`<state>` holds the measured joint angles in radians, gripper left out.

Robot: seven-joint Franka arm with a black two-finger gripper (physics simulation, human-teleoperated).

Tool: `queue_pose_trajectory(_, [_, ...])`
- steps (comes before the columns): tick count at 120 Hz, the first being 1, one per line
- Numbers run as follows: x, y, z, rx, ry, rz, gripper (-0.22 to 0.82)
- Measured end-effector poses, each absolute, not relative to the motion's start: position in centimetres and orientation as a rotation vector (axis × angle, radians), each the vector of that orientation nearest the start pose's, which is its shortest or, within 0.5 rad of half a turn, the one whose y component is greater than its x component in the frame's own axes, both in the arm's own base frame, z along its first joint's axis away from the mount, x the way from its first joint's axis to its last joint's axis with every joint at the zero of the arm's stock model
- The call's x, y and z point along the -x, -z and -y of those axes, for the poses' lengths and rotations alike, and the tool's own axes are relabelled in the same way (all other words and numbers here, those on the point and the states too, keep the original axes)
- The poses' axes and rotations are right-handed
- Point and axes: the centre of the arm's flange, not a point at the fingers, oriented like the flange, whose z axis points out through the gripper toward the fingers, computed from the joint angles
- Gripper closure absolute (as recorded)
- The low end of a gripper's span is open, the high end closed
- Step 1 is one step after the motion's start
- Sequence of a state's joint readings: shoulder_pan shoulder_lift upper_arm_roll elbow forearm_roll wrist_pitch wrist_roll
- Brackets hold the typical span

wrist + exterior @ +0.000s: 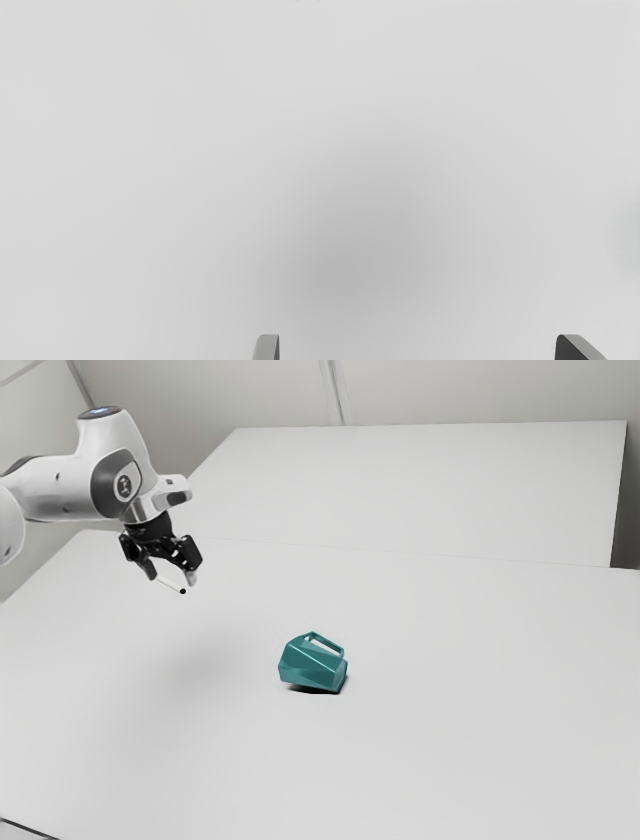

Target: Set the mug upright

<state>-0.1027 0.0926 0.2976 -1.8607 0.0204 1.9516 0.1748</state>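
We are reaching in from the exterior view's left with our white arm (pixel 62 488), and its forearm is running nearly level toward the wrist (pixel 124 484). There we are bending downward, while a dark round joint cover is showing on the wrist's side and a white housing is rising above it. Beneath, we are holding our black gripper (pixel 171 576) up in the air, and its tips are pointing mostly down, leaning slightly toward the exterior view's right. In the wrist view, our two fingers (pixel 266 348) are standing wide apart, their dark inner faces turning toward each other.
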Motion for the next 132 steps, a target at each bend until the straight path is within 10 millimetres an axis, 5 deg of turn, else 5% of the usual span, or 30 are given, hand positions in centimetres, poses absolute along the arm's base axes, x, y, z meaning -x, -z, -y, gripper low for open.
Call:
queue_pose_trajectory(37, [-57.3, -44.6, -11.8, 3.328, 0.012, 0.205, 0.0])
queue_pose_trajectory(99, [-58.7, -33.9, -5.0, 3.742, -0.105, 0.306, 0.0])
queue_pose_trajectory(132, [-57.8, -31.0, -3.2, 3.83, -0.152, 0.288, 0.0])
